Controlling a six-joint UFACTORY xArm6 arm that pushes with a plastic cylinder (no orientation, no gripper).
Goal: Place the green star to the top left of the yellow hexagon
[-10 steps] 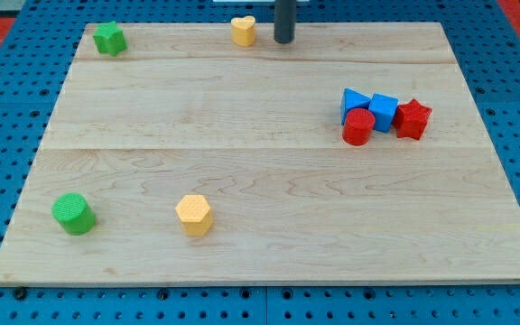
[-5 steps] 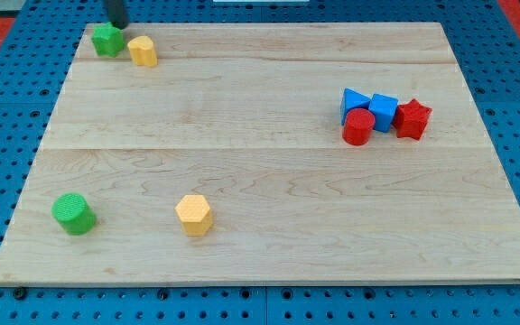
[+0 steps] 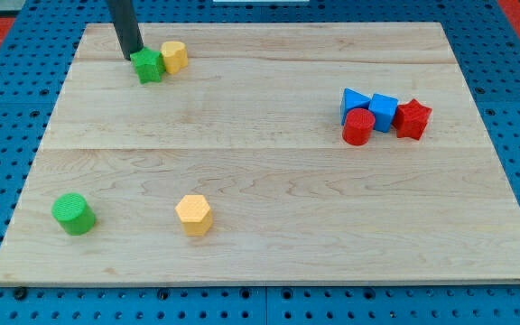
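Note:
The green star [image 3: 148, 65] lies near the board's top left, touching a small yellow block [image 3: 174, 56] on its right. My tip [image 3: 132, 56] stands right against the star's upper left side. The yellow hexagon [image 3: 193, 215] sits far below, toward the view's bottom left of centre.
A green cylinder [image 3: 73, 213] sits at the bottom left. At the right, a blue triangle-like block [image 3: 354, 101], a blue cube [image 3: 384, 110], a red cylinder [image 3: 358, 127] and a red star [image 3: 413, 118] are clustered together. The wooden board [image 3: 269, 262] lies on a blue pegboard.
My tip has swept from the top middle to the top left. The small yellow block was pushed left, then the green star and that block moved right and slightly down.

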